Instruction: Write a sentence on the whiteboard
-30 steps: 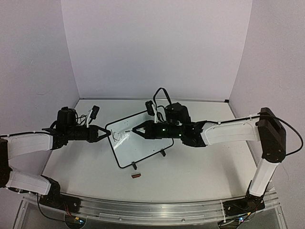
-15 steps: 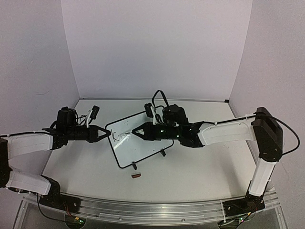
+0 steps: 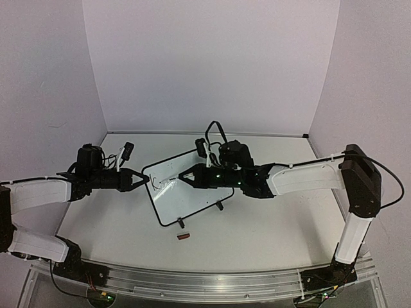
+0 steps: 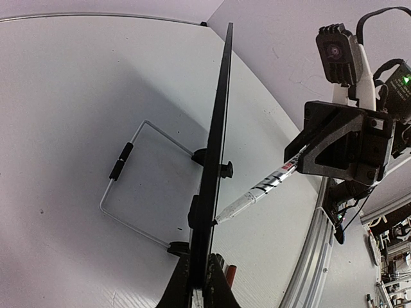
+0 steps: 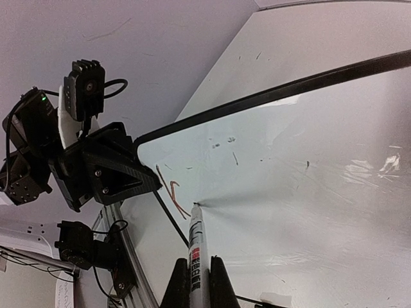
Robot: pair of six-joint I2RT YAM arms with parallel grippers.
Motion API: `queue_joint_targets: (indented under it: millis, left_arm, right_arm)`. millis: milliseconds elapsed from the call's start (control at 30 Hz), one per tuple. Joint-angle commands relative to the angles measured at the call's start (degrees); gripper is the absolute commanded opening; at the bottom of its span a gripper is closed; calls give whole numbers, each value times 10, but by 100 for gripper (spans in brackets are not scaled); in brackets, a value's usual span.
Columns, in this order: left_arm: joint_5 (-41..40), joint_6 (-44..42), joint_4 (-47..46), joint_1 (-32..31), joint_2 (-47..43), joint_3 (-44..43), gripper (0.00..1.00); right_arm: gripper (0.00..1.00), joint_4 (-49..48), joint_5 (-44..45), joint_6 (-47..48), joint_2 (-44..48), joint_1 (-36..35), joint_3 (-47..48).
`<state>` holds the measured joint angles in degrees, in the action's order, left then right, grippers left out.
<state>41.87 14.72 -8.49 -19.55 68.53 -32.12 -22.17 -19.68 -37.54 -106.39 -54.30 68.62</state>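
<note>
The whiteboard (image 3: 192, 196) stands tilted at the table's middle, and in the left wrist view it shows edge-on (image 4: 217, 141). My left gripper (image 3: 142, 181) (image 4: 200, 277) is shut on its left rim. My right gripper (image 3: 184, 176) (image 5: 195, 264) is shut on a white marker (image 5: 196, 240) (image 4: 260, 188), whose tip touches the board face. Of the sentence, only a thin k-like mark (image 5: 168, 190) shows, just left of the tip near the board's left edge.
A small red-brown cap (image 3: 183, 237) (image 4: 230, 274) lies on the table in front of the board. The board's wire stand (image 4: 110, 181) juts out behind it, and two black feet (image 3: 219, 206) rest on the table. A metal rail (image 3: 205, 279) runs along the near edge.
The right arm and marker shifted slightly left across the board a second ago, then held still. The left gripper and board have not moved.
</note>
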Motion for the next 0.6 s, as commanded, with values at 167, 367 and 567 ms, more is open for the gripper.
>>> queue_joint_targets:
  millis: [167, 367, 567]
  left_arm:
    - [-32, -26, 5, 6, -6, -4, 0]
    - [-32, -26, 4, 5, -5, -4, 0]
    - [-32, -26, 4, 6, -4, -5, 0]
  right_arm:
    - [0, 7, 39, 8, 31, 10, 8]
    - [0, 7, 41, 9, 36, 11, 9]
    - [0, 7, 27, 8, 24, 11, 21]
